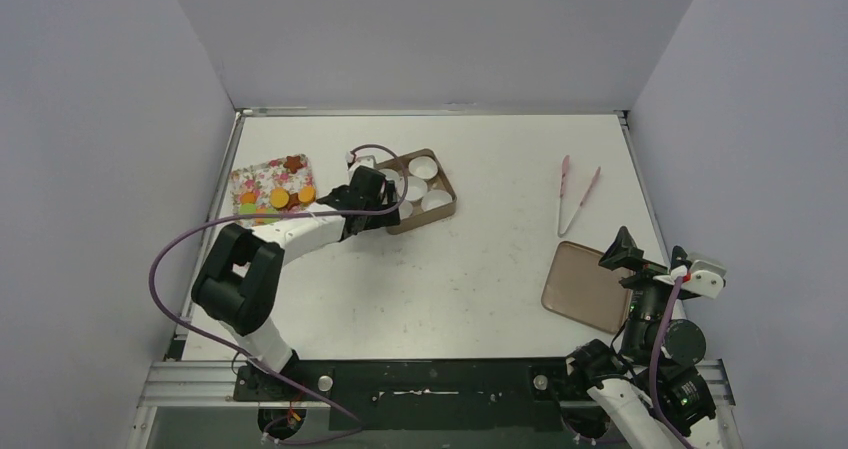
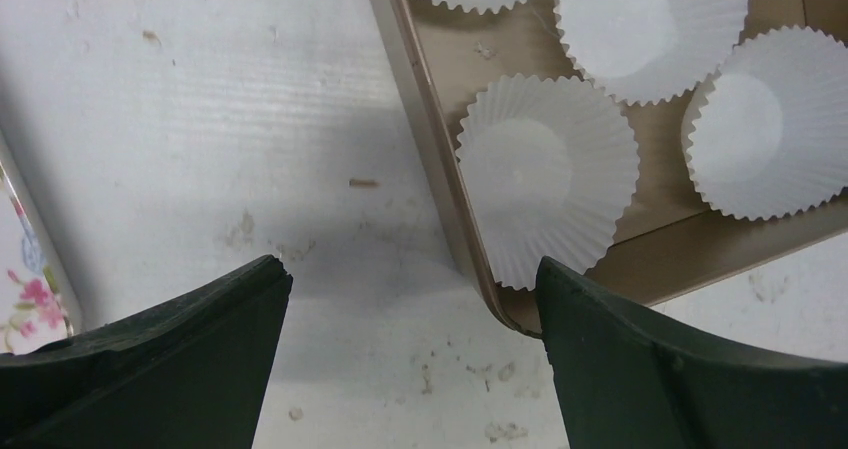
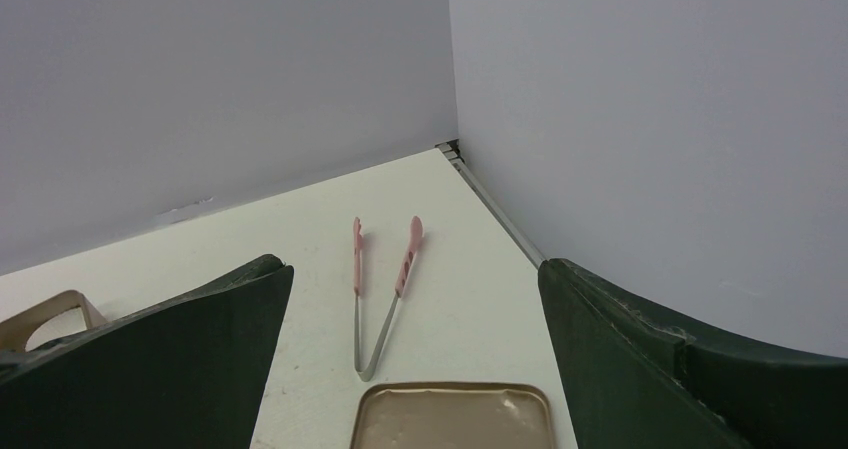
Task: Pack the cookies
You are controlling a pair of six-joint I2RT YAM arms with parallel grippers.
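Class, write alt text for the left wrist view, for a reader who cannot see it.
The left gripper hangs open over a white table, at the corner of a tan tray holding four white paper cups. The edge of a floral plate shows at far left.

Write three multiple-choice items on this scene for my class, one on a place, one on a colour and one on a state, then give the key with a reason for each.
1. Where on the table do the tongs lie?
A. At its left edge
B. On its right side, beyond the brown lid
C. In the middle of its near edge

2. What colour are the paper cups in the box?
A. White
B. Pink
C. Green

3. How is the right claw?
A. Shut on the tongs
B. Shut on a paper cup
C. Open, holding nothing

Key:
1 B, the tongs rest on bare table past the lid.
2 A, every cup in view is white.
3 C, its jaws stand wide apart with nothing between them.
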